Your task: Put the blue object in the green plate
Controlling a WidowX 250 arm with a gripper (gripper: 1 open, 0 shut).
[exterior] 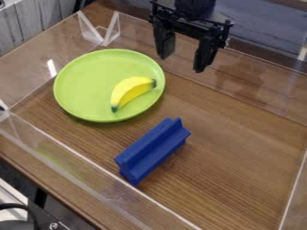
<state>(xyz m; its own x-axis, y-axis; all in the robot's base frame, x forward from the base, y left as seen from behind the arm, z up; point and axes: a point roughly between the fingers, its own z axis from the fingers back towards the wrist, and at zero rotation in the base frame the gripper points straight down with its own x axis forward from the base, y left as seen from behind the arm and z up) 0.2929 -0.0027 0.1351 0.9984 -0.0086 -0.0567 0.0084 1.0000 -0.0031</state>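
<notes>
The blue object (153, 149), a deep-blue grooved block, lies on the wooden table near the front, angled from lower left to upper right. The green plate (84, 90) sits to its upper left, with a yellow banana (132, 91) resting in the plate's right half. My gripper (181, 47) hangs at the top centre, behind the plate's right edge and well away from the block. Its black fingers (203, 54) point down and stand apart, with nothing between them.
Clear acrylic walls (72, 171) fence the table on all sides. A clear folded stand (99, 30) sits at the back left, beyond the plate. Bare wood lies to the right of the block.
</notes>
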